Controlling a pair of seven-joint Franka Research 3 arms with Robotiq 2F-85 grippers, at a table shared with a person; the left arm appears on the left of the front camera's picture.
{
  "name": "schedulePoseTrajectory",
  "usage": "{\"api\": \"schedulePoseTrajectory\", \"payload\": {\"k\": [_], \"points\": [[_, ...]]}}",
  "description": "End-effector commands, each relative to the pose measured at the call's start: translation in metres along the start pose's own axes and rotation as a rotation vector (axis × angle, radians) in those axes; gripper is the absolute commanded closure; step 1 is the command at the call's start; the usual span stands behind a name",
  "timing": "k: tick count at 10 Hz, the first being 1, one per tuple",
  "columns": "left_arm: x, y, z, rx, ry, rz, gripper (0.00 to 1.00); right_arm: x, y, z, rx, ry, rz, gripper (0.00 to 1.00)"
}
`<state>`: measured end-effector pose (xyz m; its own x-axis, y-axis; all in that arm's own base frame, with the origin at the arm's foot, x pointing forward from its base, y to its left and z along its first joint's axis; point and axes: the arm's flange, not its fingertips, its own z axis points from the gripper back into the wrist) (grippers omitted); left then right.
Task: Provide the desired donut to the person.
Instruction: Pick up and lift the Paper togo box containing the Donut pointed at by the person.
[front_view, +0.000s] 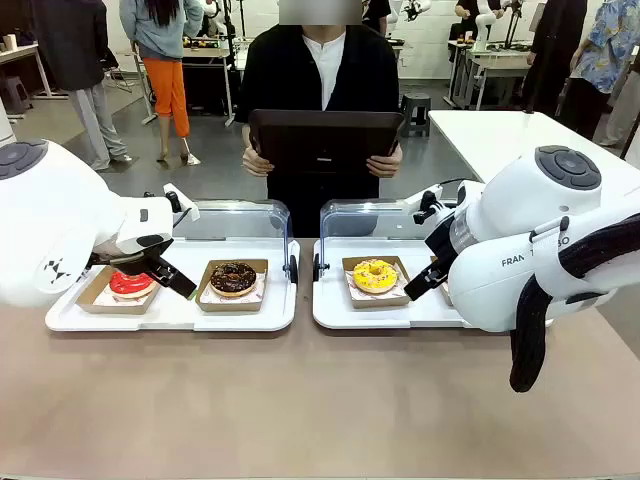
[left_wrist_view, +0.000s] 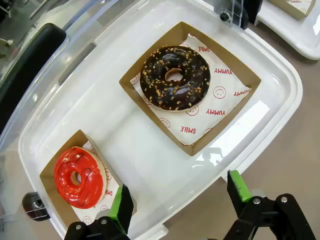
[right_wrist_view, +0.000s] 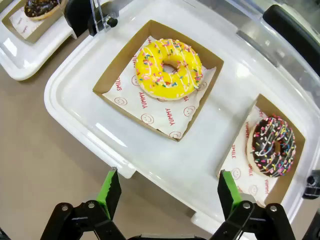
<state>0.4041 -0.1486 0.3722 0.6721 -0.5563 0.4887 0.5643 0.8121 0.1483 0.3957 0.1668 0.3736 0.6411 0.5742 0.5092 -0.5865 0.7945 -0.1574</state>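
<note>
**Donuts:** four rings, all lying flat with the hole upward. Being round, they show us no long axis and no heading. We cannot tell which one is wanted. Each sits on printed paper in its own brown cardboard boat (left_wrist_view: 220, 55).

**Left white plastic tray** (front_view: 180, 312): red-glazed donut (left_wrist_view: 78, 177) toward the robot's left, chocolate donut with nut crumbs (left_wrist_view: 174, 77) toward its right, with bare tray floor between them.

**Right white plastic tray** (right_wrist_view: 200, 165): yellow sprinkled donut (right_wrist_view: 169, 68), and beside it a chocolate donut with white stripes and coloured sprinkles (right_wrist_view: 271, 146).

**Clear lids** (front_view: 235, 218): both raised along the trays' far edges.

**Left hand** (left_wrist_view: 181, 192): released and empty, above its tray's near rim.

**Right hand** (right_wrist_view: 168, 184): spread, holding nothing, over the near rim of its tray.

**The person** (front_view: 322, 80): at the far side, holding a black rectangular tray (front_view: 325, 140) with its long side across.

**Open room:** we note a narrow gap between the two white trays. The brown tabletop (front_view: 300, 400) lies bare on their near side.
</note>
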Motion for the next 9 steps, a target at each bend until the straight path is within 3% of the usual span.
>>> {"api": "schedulePoseTrajectory", "payload": {"k": [1, 9], "points": [[0.0000, -0.0001, 0.0000, 0.000, 0.000, 0.000, 0.00, 0.0000, 0.0000, 0.0000, 0.000, 0.000, 0.000, 0.00], [0.0000, -0.0001, 0.0000, 0.000, 0.000, 0.000, 0.00, 0.0000, 0.0000, 0.0000, 0.000, 0.000, 0.000, 0.00]]}}
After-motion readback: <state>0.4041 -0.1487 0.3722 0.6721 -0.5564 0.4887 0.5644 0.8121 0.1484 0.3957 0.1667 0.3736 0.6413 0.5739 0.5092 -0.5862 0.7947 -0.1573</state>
